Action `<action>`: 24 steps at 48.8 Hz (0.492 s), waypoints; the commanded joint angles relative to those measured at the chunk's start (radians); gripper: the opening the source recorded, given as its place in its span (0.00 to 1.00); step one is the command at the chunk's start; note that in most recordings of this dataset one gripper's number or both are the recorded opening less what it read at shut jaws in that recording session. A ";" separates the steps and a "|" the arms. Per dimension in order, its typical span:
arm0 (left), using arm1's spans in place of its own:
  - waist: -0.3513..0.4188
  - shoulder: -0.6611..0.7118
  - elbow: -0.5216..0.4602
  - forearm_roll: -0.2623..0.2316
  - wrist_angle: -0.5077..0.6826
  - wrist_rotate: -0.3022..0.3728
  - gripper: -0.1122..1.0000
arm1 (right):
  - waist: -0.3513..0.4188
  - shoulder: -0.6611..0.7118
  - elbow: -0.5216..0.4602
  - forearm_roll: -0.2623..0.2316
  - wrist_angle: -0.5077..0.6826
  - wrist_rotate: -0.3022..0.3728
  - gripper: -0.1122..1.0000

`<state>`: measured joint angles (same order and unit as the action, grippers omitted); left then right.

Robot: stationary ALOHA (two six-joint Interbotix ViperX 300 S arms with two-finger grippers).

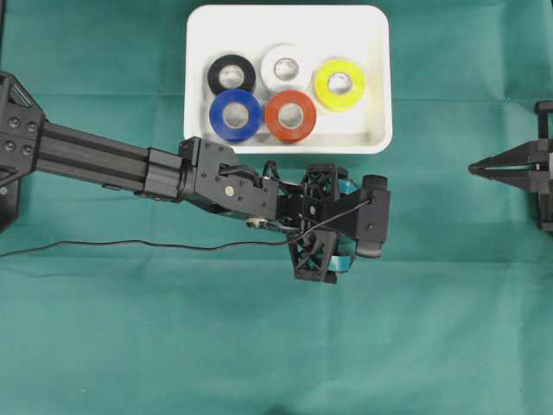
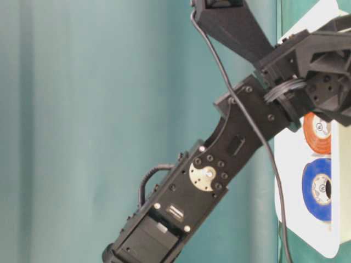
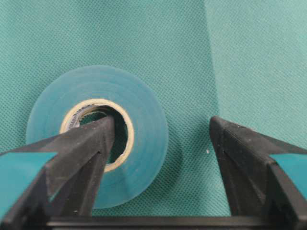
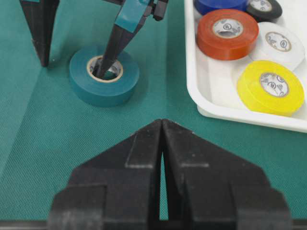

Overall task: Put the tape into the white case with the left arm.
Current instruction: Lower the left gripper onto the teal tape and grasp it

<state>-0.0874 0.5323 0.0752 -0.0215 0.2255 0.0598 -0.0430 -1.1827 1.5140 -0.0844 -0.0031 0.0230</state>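
The left gripper (image 3: 160, 143) is standing with its two pointed black fingers spread apart, not clamped on anything. One finger (image 3: 91, 143) is dipping into the cardboard-lined hole of a teal roll of tape (image 3: 139, 115), while the other finger (image 3: 235, 153) is resting outside the roll, clear of its outer edge, with bare cloth between them. So the jaws are straddling one side of the ring, released rather than squeezing it. Each finger is carrying a teal band.

The teal tape (image 4: 103, 76) is lying flat on the green cloth (image 4: 57, 158), outside the white case (image 4: 201, 91) and just beside its long rim. In the right wrist view, the finger with the teal band (image 4: 125, 28) is reaching down into the roll's hole, and the other finger (image 4: 41, 28) is touching down on the cloth beside it.

From overhead, the left arm (image 1: 95, 156) is stretching in from the left edge, with its gripper (image 1: 341, 226) hanging just below the near rim of the white case (image 1: 380, 78); the teal roll is hidden beneath it there. Inside the case, five rolls are lying flat: black (image 1: 231, 75), white (image 1: 285, 66), yellow (image 1: 339, 84), blue (image 1: 235, 115) and orange-red (image 1: 290, 115).

The right gripper (image 4: 162, 125) is sitting with its plain black jaws pressed together, clenched on nothing. Overhead, it (image 1: 473, 169) is resting at the right edge, well apart from the case and the tape.
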 commanded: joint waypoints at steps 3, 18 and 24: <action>0.009 -0.035 -0.009 0.002 -0.002 -0.002 0.72 | 0.000 0.006 -0.011 -0.002 -0.012 0.002 0.02; 0.020 -0.051 0.008 0.002 -0.002 -0.003 0.33 | -0.002 0.008 -0.009 -0.002 -0.014 0.002 0.02; 0.012 -0.066 0.009 0.002 -0.002 -0.003 0.33 | 0.000 0.006 -0.009 -0.002 -0.014 0.002 0.02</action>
<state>-0.0706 0.5231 0.0920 -0.0215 0.2255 0.0583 -0.0430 -1.1812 1.5140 -0.0844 -0.0061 0.0230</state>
